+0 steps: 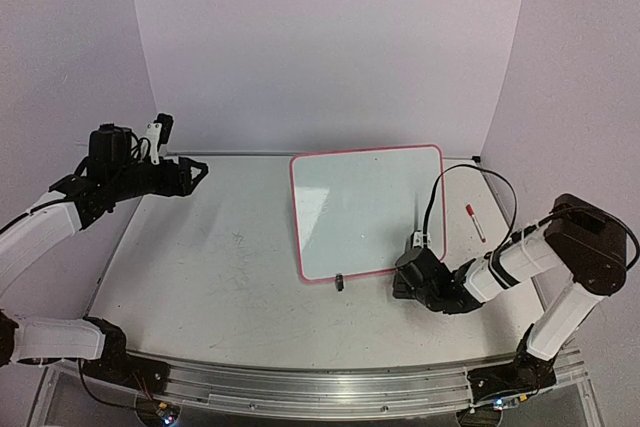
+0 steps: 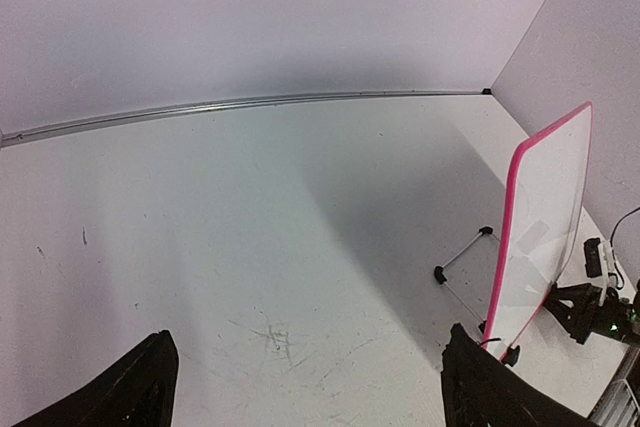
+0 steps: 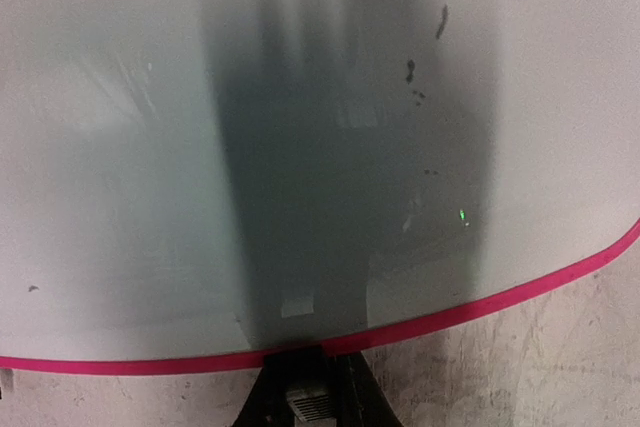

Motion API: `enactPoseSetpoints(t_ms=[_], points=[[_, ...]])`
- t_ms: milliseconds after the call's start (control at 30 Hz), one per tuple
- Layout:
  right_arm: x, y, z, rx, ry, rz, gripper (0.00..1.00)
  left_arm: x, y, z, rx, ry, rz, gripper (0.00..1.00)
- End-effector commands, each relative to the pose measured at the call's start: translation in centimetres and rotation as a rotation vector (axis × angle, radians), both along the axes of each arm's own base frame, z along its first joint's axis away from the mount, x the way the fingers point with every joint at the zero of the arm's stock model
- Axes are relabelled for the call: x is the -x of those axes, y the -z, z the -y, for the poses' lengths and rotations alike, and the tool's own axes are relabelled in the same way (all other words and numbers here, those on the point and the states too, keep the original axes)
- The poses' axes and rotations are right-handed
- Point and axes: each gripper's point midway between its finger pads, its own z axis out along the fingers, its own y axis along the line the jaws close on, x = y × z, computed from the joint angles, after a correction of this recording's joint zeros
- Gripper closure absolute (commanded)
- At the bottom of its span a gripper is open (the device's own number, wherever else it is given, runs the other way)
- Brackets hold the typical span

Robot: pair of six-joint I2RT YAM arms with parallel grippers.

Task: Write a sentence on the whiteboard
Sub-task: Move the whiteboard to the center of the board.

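The whiteboard (image 1: 365, 212) stands propped at a tilt right of the table's middle, glossy white with a red-pink rim. Its face is blank apart from a few dark specks; no sentence shows on it. It also shows edge-on in the left wrist view (image 2: 545, 217) and fills the right wrist view (image 3: 320, 147). My right gripper (image 1: 405, 282) is low at the board's near right corner. Its jaws are closed together at the lower rim (image 3: 305, 352), where a black clip foot sits. My left gripper (image 1: 197, 169) hangs open and empty above the table's far left (image 2: 310, 347).
A red-capped marker (image 1: 474, 221) lies on the table right of the board. The board's other black clip foot (image 1: 340, 282) rests at its near edge. A wire stand (image 2: 465, 252) props the board from behind. White walls close in on the back and sides.
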Motion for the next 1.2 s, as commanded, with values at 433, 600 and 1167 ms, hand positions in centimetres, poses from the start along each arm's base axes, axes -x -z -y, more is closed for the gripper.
enactPoseSetpoints(t_ms=[433,600,1167], points=[[2.0,-1.8,-1.4,-0.116,0.097,-0.006,0.35,1.9,1.7,2.0,0.233,0.054,-0.149,0.08],[3.7,-5.1,-1.1,-0.072,0.023,-0.023,0.19,1.9,1.2,1.3,0.263,-0.002,-0.147,0.07],[-6.1,-19.0,15.9,-0.050,0.192,0.246,0.10,2.2,6.7,0.3,0.394,-0.179,-0.390,0.08]])
